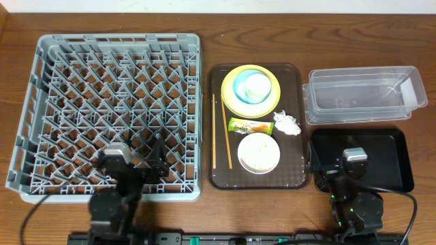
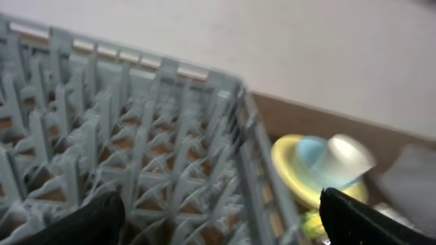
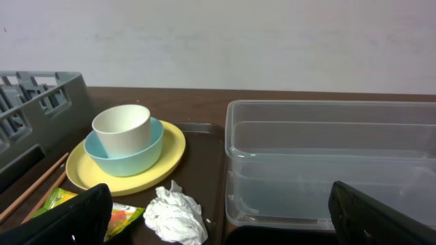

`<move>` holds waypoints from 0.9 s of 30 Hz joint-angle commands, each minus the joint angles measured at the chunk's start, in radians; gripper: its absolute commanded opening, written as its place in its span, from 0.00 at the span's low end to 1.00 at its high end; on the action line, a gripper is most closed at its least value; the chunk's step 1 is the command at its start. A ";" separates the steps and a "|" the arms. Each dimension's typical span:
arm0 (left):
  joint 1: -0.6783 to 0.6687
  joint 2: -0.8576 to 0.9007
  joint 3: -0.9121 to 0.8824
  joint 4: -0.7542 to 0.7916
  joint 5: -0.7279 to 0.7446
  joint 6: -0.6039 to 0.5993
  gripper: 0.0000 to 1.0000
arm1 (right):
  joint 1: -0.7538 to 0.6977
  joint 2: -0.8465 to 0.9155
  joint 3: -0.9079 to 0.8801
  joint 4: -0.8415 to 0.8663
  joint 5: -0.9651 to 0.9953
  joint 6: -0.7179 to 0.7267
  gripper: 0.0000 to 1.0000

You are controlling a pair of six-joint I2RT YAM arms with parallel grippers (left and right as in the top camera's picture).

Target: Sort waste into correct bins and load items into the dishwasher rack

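Observation:
The grey dishwasher rack (image 1: pixel 109 109) fills the left. On the brown tray, a yellow plate (image 1: pixel 231 100) holds a light blue bowl (image 1: pixel 240 87) with a white cup (image 1: pixel 257 84) in it. In front lie the green-and-yellow wrapper (image 1: pixel 250 126), the crumpled tissue (image 1: pixel 287 123), a white bowl (image 1: pixel 259 153) holding what looks like a few crumbs, and chopsticks (image 1: pixel 221 133). My left gripper (image 2: pixel 218 221) is open and empty over the rack's near right part. My right gripper (image 3: pixel 218 218) is open and empty, low over the black tray (image 1: pixel 388 163), facing the tissue (image 3: pixel 176 214) and the clear tub (image 3: pixel 327 163).
The brown serving tray (image 1: pixel 289 173) sits between the rack and the two bins. The clear tub (image 1: pixel 364 95) stands behind the black tray at the right. A wall rises behind the table's far edge.

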 commanded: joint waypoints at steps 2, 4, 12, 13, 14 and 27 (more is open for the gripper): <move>-0.004 0.224 0.319 -0.104 0.108 -0.060 0.93 | 0.003 -0.008 -0.001 -0.005 -0.004 -0.008 0.99; -0.004 0.375 0.498 -0.221 0.157 -0.029 0.93 | 0.003 -0.007 -0.001 -0.005 -0.004 -0.008 0.99; -0.004 0.981 1.292 -0.881 0.182 0.022 0.93 | 0.003 -0.008 -0.001 -0.005 -0.004 -0.008 0.99; -0.004 1.032 1.351 -0.918 0.182 0.022 0.93 | 0.003 -0.007 -0.001 -0.005 -0.004 -0.008 0.99; -0.004 1.069 1.391 -0.947 0.182 0.022 0.93 | 0.003 -0.007 -0.001 -0.005 -0.004 -0.008 0.99; -0.004 1.264 1.437 -1.180 0.238 0.019 0.89 | 0.003 -0.008 -0.001 -0.005 -0.004 -0.008 0.99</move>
